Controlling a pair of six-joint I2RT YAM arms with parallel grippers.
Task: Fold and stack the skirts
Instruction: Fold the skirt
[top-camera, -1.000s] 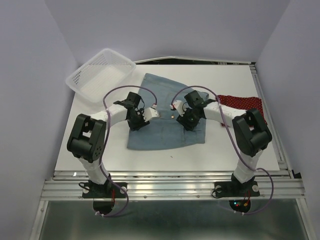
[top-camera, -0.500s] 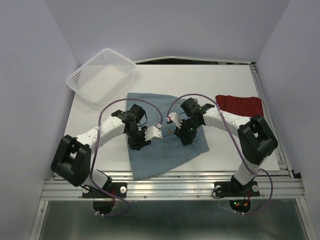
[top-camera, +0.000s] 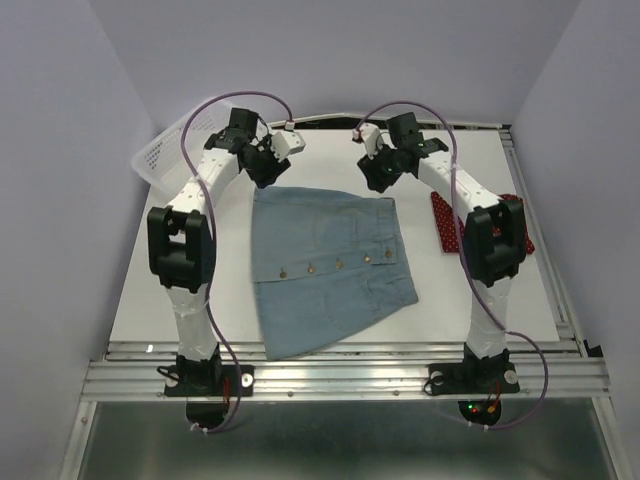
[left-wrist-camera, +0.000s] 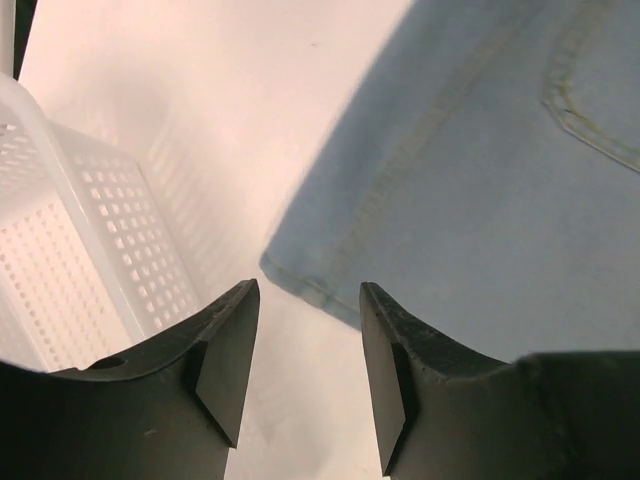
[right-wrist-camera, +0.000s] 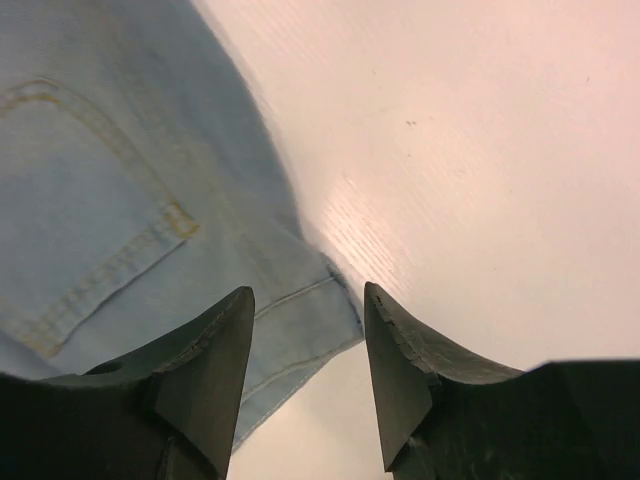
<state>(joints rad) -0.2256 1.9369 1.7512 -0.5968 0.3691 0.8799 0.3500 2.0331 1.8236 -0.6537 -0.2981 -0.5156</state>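
On the table (top-camera: 445, 315), the denim skirt (top-camera: 330, 270) lies spread flat and unfolded, with its button row (top-camera: 340, 264) running across its middle.

- Left hand (left-wrist-camera: 305, 370): over the denim skirt's far left corner. The fingers are parted about halfway and there is nothing between them. The corner hem sits just beyond the fingertips, on the table.
- Right hand (right-wrist-camera: 305, 370): over the far right corner, set the same way, moderately open and empty. The corner shows in the gap below it.
- Red dotted skirt (top-camera: 443, 215): just off the denim skirt's right edge and seemingly not touching it. The right forearm hides part of it.
- White mesh basket (left-wrist-camera: 80, 250): just beyond the denim skirt's far left corner, close beside the left hand.

Judgement: no fold is started and stacking is not begun. Both hands look set to take the far corners.

Risks from here:
1. A shallow bite on the thick seamed hem could let the denim slip out mid-lift, because the cloth looks stiff and heavy.
2. If one hand catches and the other misses, the fold will skew and the edges won't line up.
3. If a hand comes down too low, its fingertips will jam on the table instead of getting under the cloth.
4. The left hand swinging outward could knock the basket.
5. The right arm passes over the red skirt, so a low sweep could drag or bunch it.
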